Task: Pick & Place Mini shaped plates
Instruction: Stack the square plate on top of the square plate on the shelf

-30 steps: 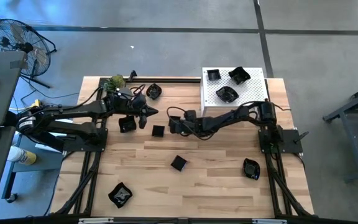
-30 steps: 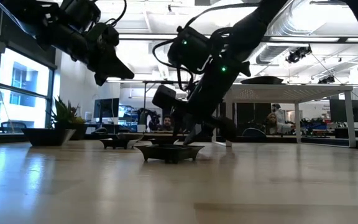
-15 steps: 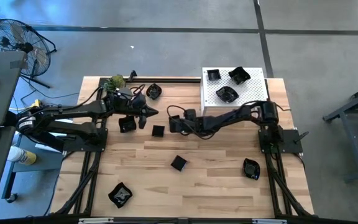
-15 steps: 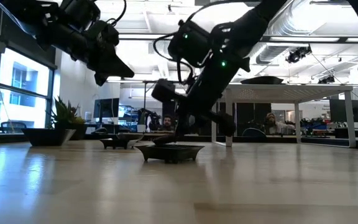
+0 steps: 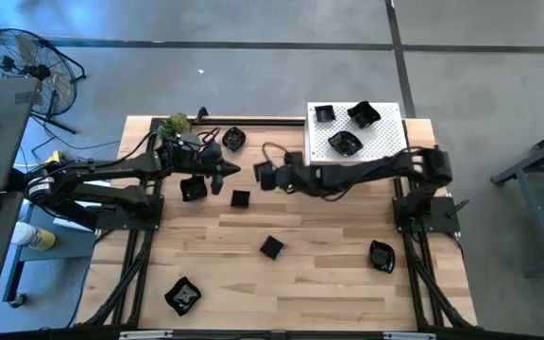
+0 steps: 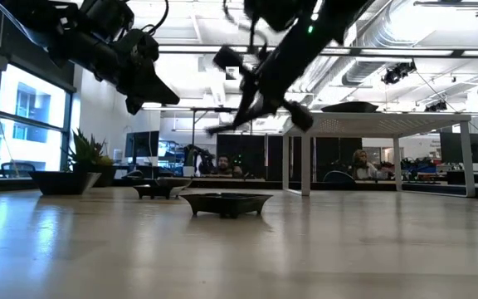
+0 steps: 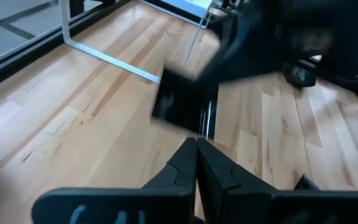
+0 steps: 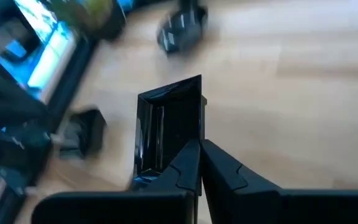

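Note:
Small glossy black mini shaped plates are spread about: three on the white raised platform [image 5: 378,142] and several on the wooden table [image 5: 329,274], among them a square one [image 5: 240,198] and another [image 5: 271,247]. My right gripper [image 5: 264,176] reaches in from the table's right side and hangs above mid-table, shut on a square plate [image 8: 169,124]. That plate also shows, blurred, in the left wrist view [image 7: 179,102]. My left gripper [image 5: 225,172] hovers shut and empty just left of it, above the table. My right gripper pinches the square plate by one side wall, at its rim [image 8: 190,127], between its two fingers. The fingers slant down from the table's right side. The plate juts out ahead of the fingertips, tipped onto its edge and lifted clear of the table.
A green leafy ball [image 5: 176,124] sits at the far left corner near a plate [image 5: 234,138]. Another plate [image 5: 194,189] lies under my left arm. More plates lie near the front at the left [image 5: 182,297] and right [image 5: 382,256]. People sit in the room beyond the table.
My right gripper has risen from the table surface and drawn slightly toward the far edge, taking the square plate with it. The plate, which lay flat on the wood, now hangs clear and tipped. My left arm has kept still.

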### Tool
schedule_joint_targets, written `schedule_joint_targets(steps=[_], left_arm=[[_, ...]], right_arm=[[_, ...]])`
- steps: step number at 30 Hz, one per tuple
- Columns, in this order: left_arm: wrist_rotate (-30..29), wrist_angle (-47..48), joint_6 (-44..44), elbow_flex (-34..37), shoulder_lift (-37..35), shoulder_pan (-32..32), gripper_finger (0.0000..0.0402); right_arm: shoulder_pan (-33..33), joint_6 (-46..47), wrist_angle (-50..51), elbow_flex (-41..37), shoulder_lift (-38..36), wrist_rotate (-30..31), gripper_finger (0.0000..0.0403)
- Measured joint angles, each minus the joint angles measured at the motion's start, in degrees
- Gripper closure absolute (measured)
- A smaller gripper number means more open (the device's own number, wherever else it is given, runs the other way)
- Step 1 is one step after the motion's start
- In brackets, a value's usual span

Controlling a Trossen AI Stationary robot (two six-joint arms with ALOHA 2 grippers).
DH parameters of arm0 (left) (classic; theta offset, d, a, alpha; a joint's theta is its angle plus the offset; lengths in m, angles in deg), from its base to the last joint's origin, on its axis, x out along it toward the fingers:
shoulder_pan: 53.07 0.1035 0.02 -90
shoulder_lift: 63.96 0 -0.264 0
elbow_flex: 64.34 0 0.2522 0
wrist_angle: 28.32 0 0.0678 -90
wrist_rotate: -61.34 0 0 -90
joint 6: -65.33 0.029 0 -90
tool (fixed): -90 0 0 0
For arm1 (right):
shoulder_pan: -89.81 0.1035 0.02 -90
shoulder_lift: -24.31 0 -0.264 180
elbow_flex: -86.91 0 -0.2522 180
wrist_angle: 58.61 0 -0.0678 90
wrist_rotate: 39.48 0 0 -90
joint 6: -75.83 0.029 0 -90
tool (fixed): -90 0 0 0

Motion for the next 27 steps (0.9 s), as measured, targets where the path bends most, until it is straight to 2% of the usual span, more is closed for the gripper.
schedule_joint_targets(steps=[7, 13, 20, 27], left_arm=[[-0.3, -0.7, -0.1, 0.0, -0.5, 0.0, 0.0401], [-2.5, -0.7, 0.1, 0.0, -0.5, 0.0, 0.0401], [-4.3, -0.7, -0.1, 0.0, -0.5, 0.0, 0.0401], [-4.3, -0.7, 0.6, 0.0, -0.5, 0.0, 0.0401]], right_arm=[[-5.5, -7.5, 10.2, 0.0, -13.4, 2.3, 0.0395], [-17.1, -17.8, 18.0, 0.0, -22.2, -0.2, 0.0394], [-32.0, -27.4, 18.5, 0.0, -22.7, -10.9, 0.0394], [-40.1, -31.7, 19.6, 0.0, -22.4, -19.2, 0.0394]])
